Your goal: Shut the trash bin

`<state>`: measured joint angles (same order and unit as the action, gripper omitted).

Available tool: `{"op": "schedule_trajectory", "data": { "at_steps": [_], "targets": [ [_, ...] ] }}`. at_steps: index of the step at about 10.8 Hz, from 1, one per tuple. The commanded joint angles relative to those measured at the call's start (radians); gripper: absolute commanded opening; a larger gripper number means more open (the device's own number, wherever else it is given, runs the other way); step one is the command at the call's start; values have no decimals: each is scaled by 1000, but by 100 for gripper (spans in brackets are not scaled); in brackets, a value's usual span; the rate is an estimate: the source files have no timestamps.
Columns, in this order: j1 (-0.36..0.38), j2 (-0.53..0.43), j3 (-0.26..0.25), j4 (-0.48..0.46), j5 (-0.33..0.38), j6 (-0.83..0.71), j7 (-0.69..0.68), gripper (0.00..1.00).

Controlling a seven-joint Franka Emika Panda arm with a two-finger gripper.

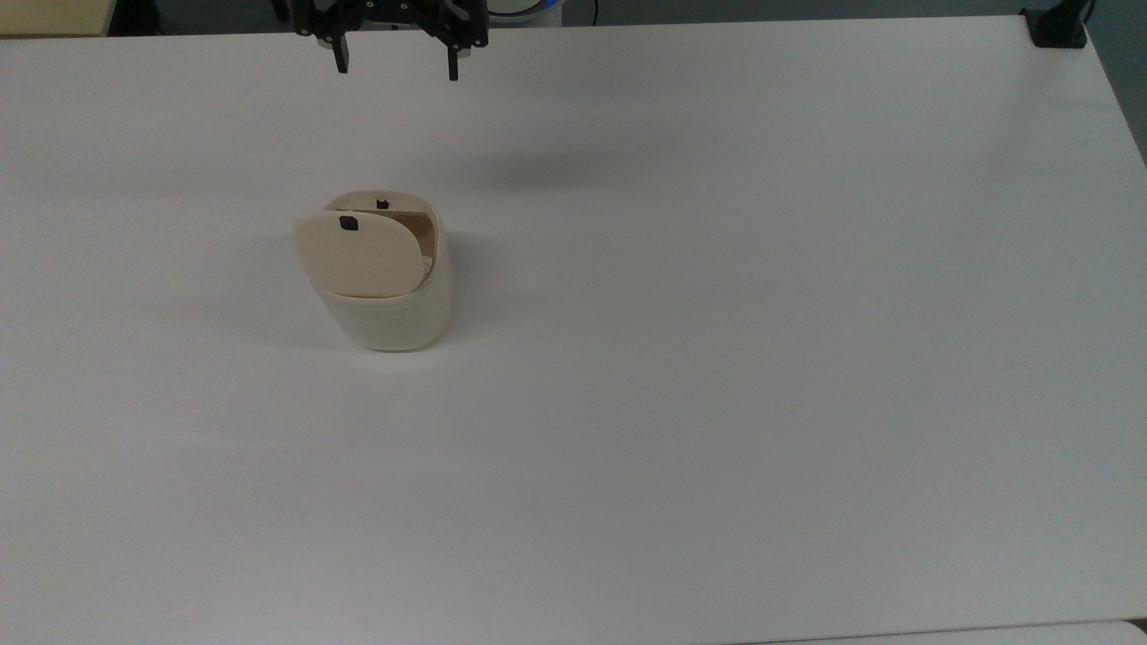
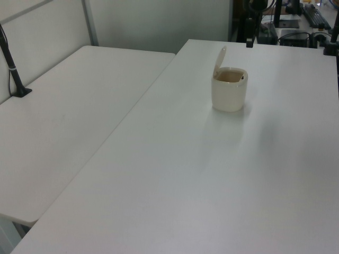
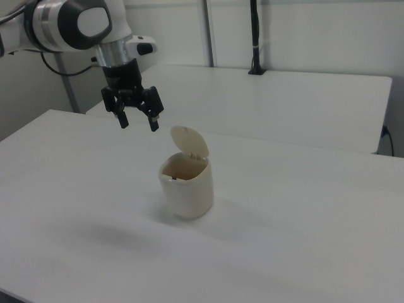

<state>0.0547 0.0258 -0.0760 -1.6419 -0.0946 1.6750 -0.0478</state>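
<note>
One trash bin (image 1: 387,296) sits on the white worktop (image 1: 717,358), left of centre in the top view, upper right of centre in the left view (image 2: 229,89), approx. mid-frame in the right view (image 3: 187,189). Its lid (image 1: 358,255) is up, standing nearly upright on the hinge w/ the small black mark (image 1: 349,224) near its top edge; bin mouth open, pale brown inside visible. Pincer (image 1: 397,70) hangs at the top edge of the top view, above & slightly right of the bin, well apart from it; in the right view it's at upper left (image 3: 136,121), just left of the raised lid, not touching. Fingers (image 3: 122,119) spread wide, nothing between them. A 2nd white table (image 2: 63,116) adjoins on the left view's left.
</note>
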Motion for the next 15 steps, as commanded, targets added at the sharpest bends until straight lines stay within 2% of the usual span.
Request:
{"op": "schedule_trajectory", "data": {
  "at_steps": [1, 4, 15],
  "targets": [
    [8, -10, 1, -18, -7, -8, 19, 100],
    [28, -10, 1, -24, -8, -44, 19, 100],
    [27, -10, 1, -26, -7, -44, 19, 100]
  ]
}}
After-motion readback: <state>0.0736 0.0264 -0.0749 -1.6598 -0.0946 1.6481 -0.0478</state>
